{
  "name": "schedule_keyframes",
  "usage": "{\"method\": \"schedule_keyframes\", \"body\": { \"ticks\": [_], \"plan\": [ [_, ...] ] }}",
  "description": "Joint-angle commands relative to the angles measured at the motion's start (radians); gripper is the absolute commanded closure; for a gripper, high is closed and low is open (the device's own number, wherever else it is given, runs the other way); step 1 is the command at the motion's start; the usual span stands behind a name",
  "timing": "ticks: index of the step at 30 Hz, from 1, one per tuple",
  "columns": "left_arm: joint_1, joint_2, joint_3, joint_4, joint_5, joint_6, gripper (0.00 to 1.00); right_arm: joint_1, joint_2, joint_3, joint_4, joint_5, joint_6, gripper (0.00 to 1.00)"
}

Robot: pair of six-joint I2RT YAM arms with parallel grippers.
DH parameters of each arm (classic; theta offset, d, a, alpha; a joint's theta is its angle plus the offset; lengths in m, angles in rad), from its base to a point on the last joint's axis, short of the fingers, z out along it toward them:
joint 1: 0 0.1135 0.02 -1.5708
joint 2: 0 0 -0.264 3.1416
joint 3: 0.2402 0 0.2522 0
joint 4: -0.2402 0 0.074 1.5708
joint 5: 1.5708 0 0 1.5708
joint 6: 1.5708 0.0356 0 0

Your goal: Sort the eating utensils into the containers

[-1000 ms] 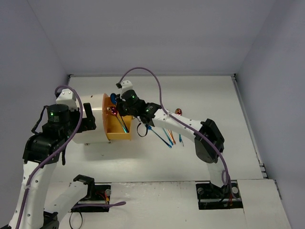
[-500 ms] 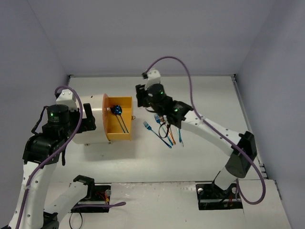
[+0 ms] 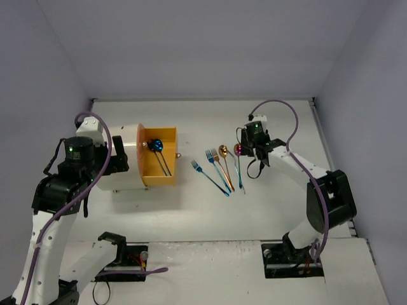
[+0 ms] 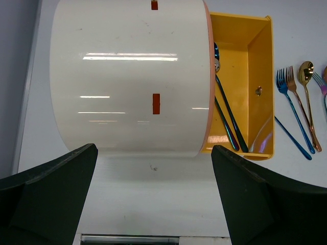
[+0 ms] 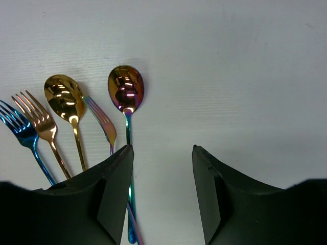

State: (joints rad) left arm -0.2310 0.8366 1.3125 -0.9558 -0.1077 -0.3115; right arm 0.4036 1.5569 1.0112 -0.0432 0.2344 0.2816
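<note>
Orange drawer (image 4: 255, 46) stands slid out of the cream drum cabinet (image 4: 133, 76), open at the top. Inside it lie a blue spoon (image 3: 156, 146) and two dark slim handles (image 4: 227, 120), slanting along the drawer floor.

The other utensils lie on the white table (image 3: 191, 121), well apart from the drawer. A lone blue fork (image 3: 210, 180) lies diagonally. Beside it is a row: second blue fork (image 5: 18, 127), copper fork (image 5: 38, 117), gold spoon (image 5: 62, 97), iridescent fork (image 5: 104, 122) and purple spoon (image 5: 125, 88). Their bowls and tines point toward the far wall.

Right gripper (image 5: 162, 153) hangs over the purple spoon's end of the row, jaws parted and holding nothing. The spoon's handle runs just inside one finger (image 5: 110, 194), which hides the lower handles of the row.

Left gripper (image 4: 153, 153) is spread wide beside the drum's curved wall, empty. Left arm (image 3: 63, 184) covers part of the drum in the top view.
</note>
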Motion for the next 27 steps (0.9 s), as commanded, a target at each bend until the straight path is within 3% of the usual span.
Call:
{"method": "schedule_keyframes", "body": {
  "ticks": [1, 12, 20, 27],
  "plan": [
    [-0.005, 0.025, 0.029, 0.023, 0.005, -0.009, 0.07, -0.018, 0.086, 0.037, 0.046, -0.078, 0.043, 0.54],
    [-0.005, 0.026, 0.038, 0.022, -0.008, 0.004, 0.07, -0.019, 0.258, 0.101, 0.056, -0.099, 0.052, 0.7],
    [-0.005, 0.036, 0.031, 0.023, -0.006, 0.005, 0.07, -0.018, 0.202, 0.086, 0.062, -0.064, 0.05, 0.69],
    [-0.005, 0.051, 0.031, 0.025, -0.006, 0.013, 0.07, -0.012, 0.178, 0.094, 0.067, -0.12, 0.049, 0.67]
  ]
}}
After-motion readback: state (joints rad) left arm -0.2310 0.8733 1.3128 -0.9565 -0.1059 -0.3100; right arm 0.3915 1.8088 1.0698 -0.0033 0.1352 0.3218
